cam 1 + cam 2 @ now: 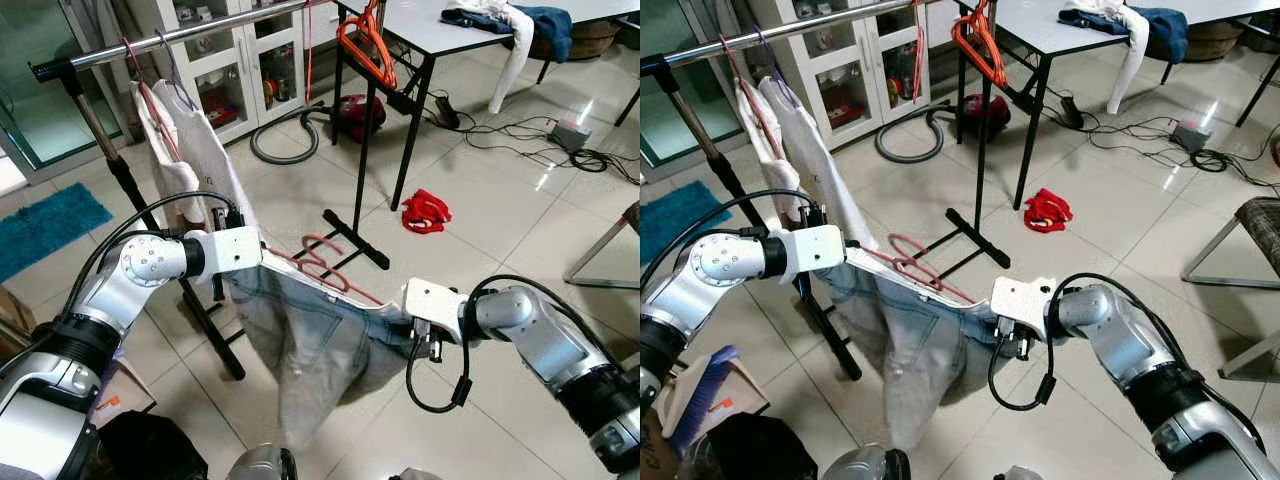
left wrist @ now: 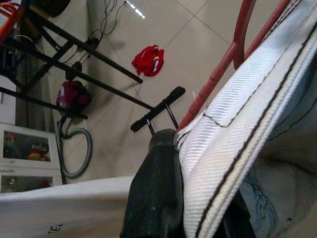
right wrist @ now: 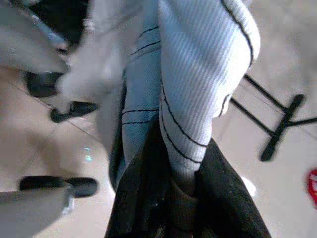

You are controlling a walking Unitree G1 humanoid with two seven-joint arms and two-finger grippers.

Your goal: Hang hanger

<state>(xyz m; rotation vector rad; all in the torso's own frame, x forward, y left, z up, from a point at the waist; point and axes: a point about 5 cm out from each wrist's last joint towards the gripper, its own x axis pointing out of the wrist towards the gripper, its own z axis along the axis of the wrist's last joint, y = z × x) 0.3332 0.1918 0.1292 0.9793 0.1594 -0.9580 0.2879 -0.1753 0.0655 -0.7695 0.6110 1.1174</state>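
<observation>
A room with a pale glossy tiled floor (image 1: 300,190). At the far left stands a black clothes rack with a silver rail (image 1: 170,38), where a white garment (image 1: 190,150) hangs on a hanger. Behind it is a white glass-door cabinet (image 1: 235,60) with small items on its shelves, too small to identify. A white bench (image 1: 440,30) at far right carries heaped clothes (image 1: 510,20), with orange hangers (image 1: 365,40) hooked beside it. A red cloth (image 1: 426,210), a red vacuum cleaner (image 1: 358,115) and cables lie on the floor. In the near middle, the left gripper (image 2: 168,163) and right gripper (image 3: 183,183) each have their fingers clamped on the waistband of light blue jeans (image 1: 310,340), stretched between them with a pink hanger (image 1: 325,265) along the waistband.
</observation>
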